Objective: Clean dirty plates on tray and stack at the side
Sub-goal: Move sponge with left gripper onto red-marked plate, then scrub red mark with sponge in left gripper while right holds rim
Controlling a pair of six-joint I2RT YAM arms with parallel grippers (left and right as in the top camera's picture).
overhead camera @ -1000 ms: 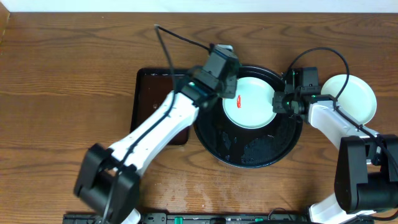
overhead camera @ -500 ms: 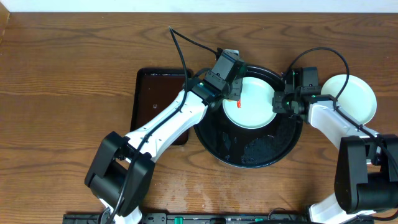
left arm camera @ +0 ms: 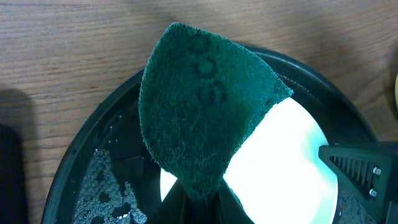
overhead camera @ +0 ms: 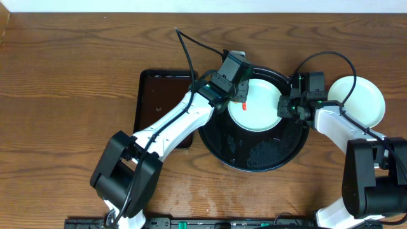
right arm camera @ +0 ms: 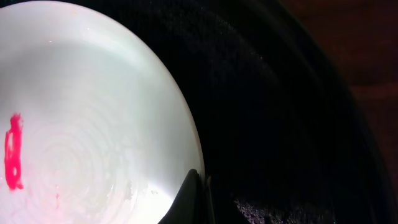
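A pale mint-white plate (overhead camera: pixel 261 105) with a red smear (overhead camera: pixel 245 105) lies in the back of the round black tray (overhead camera: pixel 254 159). My left gripper (overhead camera: pixel 237 94) hovers at the plate's left edge. It is shut on a dark green scouring pad (left arm camera: pixel 199 112), which hangs over the plate (left arm camera: pixel 280 162) in the left wrist view. My right gripper (overhead camera: pixel 284 107) is shut on the plate's right rim. In the right wrist view its fingers (right arm camera: pixel 194 194) pinch the rim of the plate (right arm camera: pixel 93 112), with the smear (right arm camera: pixel 12 152) at the far left.
Another pale plate (overhead camera: pixel 360 102) sits on the bare wood to the right of the tray. A dark brown rectangular tray (overhead camera: pixel 159 105) lies left of the black tray, under my left arm. Water or foam patches (overhead camera: pixel 264 152) lie on the black tray's front part.
My left gripper has moved right with the pad, to the plate's left edge by the smear. My right gripper has stayed on the rim.
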